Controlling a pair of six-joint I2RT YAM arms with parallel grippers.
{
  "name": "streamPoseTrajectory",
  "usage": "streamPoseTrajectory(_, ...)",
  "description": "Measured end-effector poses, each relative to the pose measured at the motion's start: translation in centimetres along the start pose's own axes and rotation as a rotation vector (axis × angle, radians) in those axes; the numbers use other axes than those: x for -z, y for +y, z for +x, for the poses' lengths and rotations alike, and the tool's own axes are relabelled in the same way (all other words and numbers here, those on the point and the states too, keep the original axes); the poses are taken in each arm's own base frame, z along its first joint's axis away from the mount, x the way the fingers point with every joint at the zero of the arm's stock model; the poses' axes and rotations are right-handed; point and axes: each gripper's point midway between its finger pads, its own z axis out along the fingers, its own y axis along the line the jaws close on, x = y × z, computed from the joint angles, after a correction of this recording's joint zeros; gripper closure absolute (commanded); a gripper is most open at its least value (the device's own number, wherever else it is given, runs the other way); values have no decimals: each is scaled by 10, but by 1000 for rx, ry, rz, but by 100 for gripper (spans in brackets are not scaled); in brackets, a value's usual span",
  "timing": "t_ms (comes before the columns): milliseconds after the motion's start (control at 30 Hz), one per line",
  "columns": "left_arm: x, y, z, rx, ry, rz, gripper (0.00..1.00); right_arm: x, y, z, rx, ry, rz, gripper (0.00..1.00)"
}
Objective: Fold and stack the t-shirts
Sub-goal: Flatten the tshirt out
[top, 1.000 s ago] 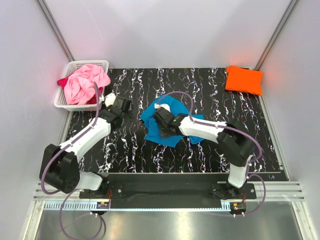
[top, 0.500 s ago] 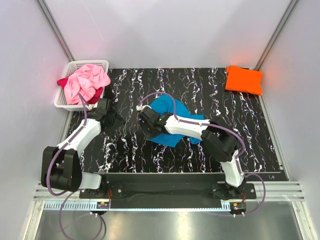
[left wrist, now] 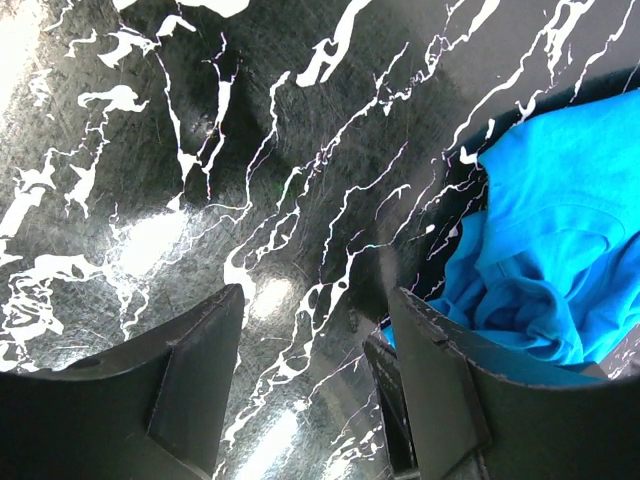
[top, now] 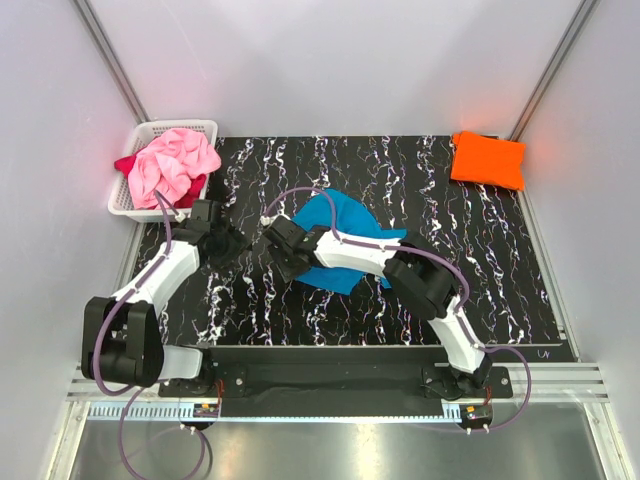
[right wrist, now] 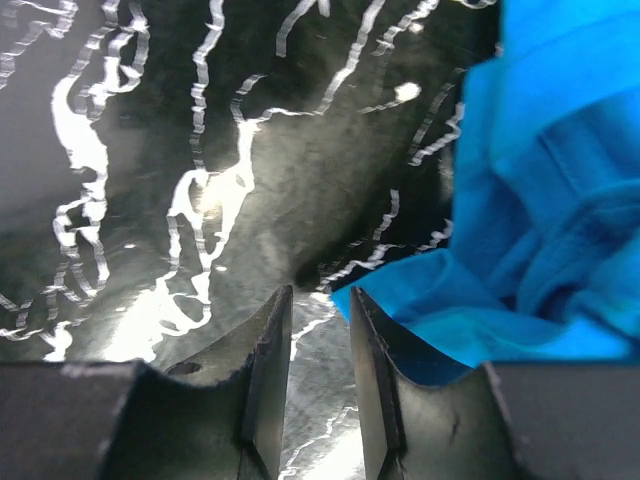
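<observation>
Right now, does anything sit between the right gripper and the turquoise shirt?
Nothing visible does. The right gripper sits at the turquoise shirt's left edge. The cloth's corner lies just beside its slightly open jaws, with the corner's tip reaching in between them.

Saw a black, white-veined table [top: 480, 260]. Found on it a rumpled turquoise t-shirt [top: 345, 213] near the middle, a folded orange t-shirt [top: 487, 160] at the far right corner, a white lattice basket [top: 178, 125] at the far left corner.
</observation>
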Motion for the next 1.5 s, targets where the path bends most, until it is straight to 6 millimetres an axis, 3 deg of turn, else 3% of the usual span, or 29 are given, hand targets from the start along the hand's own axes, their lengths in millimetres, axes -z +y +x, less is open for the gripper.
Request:
streamPoseTrajectory(500,-2,-1,3,-9,14,22,36,2,-37,-1,39,-3,202,69)
streamPoseTrajectory(600,-2,-2,4,-9,17,26,36,2,-41,0,40,-2,226,78)
streamPoseTrajectory(633,-2,-2,4,-9,18,27,36,1,-42,-1,40,-3,230,93)
streamPoseTrajectory(667,-2,-2,4,-9,19,28,36,1,-42,-2,41,-5,232,100)
streamPoseTrajectory(1167,-1,-5,6,-18,32,42,36,5,-52,-1,25,-8,295,100)
streamPoseTrajectory(1233,-1,-6,7,-20,36,47,36,13,-58,1,30,2,323,100)
streamPoseTrajectory(1333,-1,-8,8,-23,42,59,36,41,-65,-6,37,-8,368,100)
streamPoseTrajectory(1400,-1,-10,8,-26,44,70,36,73,-67,-24,35,-58,390,100)
streamPoseTrajectory(1500,0,-13,9,-32,50,85,37,134,-66,-69,23,-206,408,100)
